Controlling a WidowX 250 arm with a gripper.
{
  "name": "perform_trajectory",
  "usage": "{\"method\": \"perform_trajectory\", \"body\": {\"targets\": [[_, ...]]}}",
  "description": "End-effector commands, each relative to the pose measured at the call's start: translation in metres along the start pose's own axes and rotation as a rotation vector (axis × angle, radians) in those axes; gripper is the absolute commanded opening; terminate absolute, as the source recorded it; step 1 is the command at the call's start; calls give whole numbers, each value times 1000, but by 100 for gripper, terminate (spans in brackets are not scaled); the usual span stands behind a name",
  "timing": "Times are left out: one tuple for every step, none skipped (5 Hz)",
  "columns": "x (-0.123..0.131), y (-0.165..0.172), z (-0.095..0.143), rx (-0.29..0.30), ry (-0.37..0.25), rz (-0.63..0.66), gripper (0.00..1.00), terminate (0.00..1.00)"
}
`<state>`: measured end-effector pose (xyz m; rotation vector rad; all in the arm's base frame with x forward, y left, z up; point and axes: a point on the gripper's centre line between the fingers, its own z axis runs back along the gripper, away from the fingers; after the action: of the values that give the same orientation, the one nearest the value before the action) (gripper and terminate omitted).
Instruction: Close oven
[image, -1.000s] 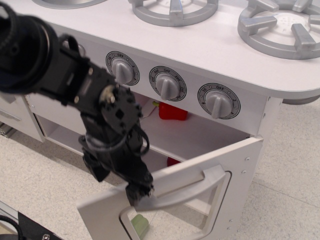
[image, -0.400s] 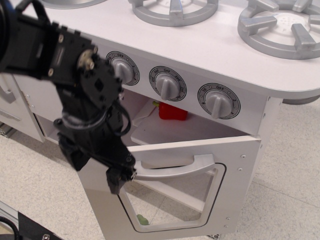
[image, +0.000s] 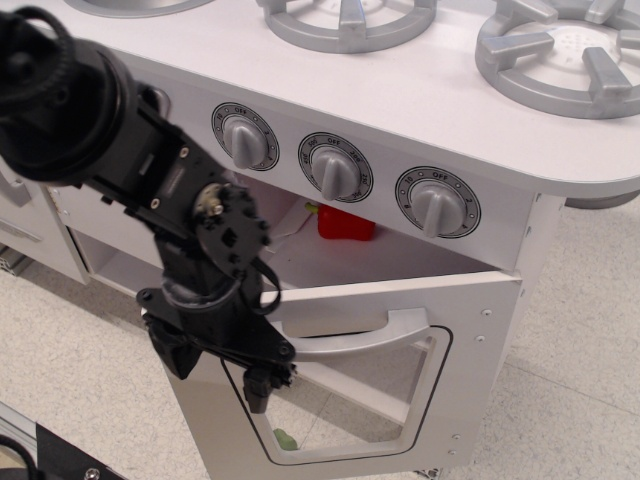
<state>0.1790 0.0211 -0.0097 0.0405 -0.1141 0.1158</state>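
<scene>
The white oven (image: 480, 240) has its large door (image: 470, 360) standing partly open, with a gap still open along its top edge. Through the gap I see the inner shelf (image: 400, 262) and a red object (image: 346, 222) on it. The door's curved grey handle (image: 375, 333) sits above the clear rounded window (image: 350, 400). My black gripper (image: 260, 388) points down in front of the door's left part, just below the handle's left end. Its fingers are wide open and hold nothing.
Three grey knobs (image: 335, 168) line the panel above the oven. Grey burner grates (image: 565, 55) sit on the white top. A small green object (image: 285, 437) shows through the window, low down. A white cabinet (image: 30, 235) stands to the left, above the speckled floor (image: 580, 400).
The door swung sideways from wide open to partly open. My gripper moved with it at the handle's left end, then dropped a little below the handle.
</scene>
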Motion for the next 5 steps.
{"method": "perform_trajectory", "body": {"targets": [[13, 5, 9, -31, -127, 30, 100, 0], [32, 6, 9, -7, -187, 80, 100, 0], [44, 7, 3, 17, -197, 104, 100, 0], [57, 7, 0, 41, -212, 103, 100, 0], [76, 6, 0, 50, -225, 154, 100, 0]]}}
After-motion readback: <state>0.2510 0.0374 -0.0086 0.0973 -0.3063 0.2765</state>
